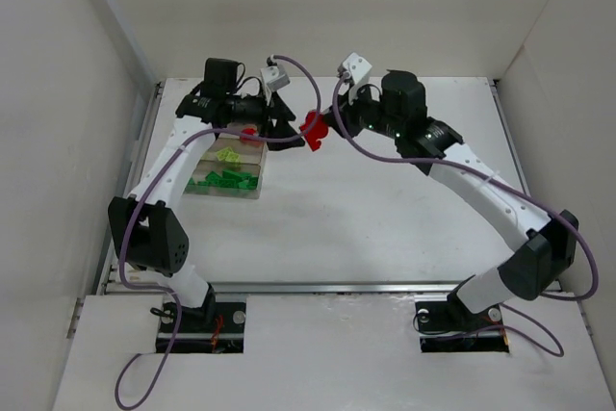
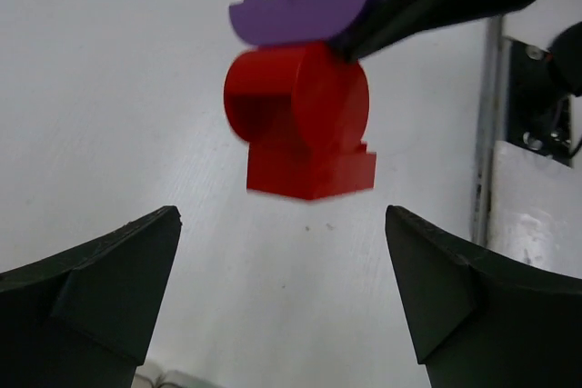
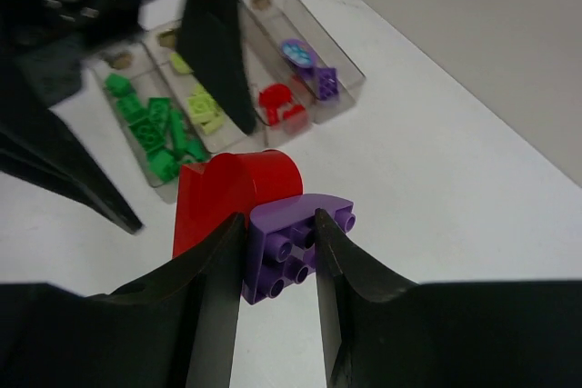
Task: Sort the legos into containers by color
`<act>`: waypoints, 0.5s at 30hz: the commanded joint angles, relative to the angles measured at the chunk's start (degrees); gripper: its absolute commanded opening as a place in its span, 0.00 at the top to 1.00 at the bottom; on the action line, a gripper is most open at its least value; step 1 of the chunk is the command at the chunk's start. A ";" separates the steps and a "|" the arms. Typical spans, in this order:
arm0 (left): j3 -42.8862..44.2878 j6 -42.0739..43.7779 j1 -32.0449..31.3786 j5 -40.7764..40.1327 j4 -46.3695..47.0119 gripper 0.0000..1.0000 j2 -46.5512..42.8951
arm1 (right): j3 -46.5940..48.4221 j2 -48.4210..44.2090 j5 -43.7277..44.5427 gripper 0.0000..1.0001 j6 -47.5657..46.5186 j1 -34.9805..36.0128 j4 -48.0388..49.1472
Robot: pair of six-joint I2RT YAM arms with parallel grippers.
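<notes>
Separating a stuck pair above the table

The right tool point(image 3: 279, 223) is closed narrow on a purple brick point(image 3: 291, 247), pinching its two flat sides. A red brick point(image 3: 227, 190) with a rounded top hangs off the purple one and looks snapped onto it. The pair is held in the air between the two arms, off the table point(image 1: 385, 218) and just to the right of the tray point(image 1: 252, 194). The left tool point(image 2: 280, 215) faces the pair with its jaws spread wide, one on either side of the red piece and a little below it, touching nothing.

Both bricks look like hard, glossy plastic: light and stiff enough not to crush, but slick. I reckon the curved red face would slip out from flat pads, so the squared base is the better place to grip. The snap joint will probably resist more than the weight does, so peeling sideways seems wiser than a straight tug.

From the right wrist I see the tray's compartments holding green legos point(image 3: 159, 129), lime legos point(image 3: 205, 111), red legos point(image 3: 282, 104) and purple legos point(image 3: 314, 74). Its clear walls are thin, and I'd guess a knock would shift it. The left arm hangs over the tray's far end, and a cable point(image 1: 221, 138) droops across it.
</notes>
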 commanded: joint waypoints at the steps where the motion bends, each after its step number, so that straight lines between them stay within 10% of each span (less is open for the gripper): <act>1: 0.67 4.41 -0.92 11.32 -3.48 0.06 -1.54 | -0.82 -1.96 0.26 1.00 -6.32 2.91 2.08; 8: 0.13 5.55 -0.92 14.22 -4.00 0.10 -1.01 | -1.35 -3.73 0.09 1.00 -6.86 4.23 2.60; 15: -0.48 9.33 -1.71 12.37 -7.70 0.37 -1.54 | -1.35 -4.87 0.08 1.00 -6.86 4.23 2.61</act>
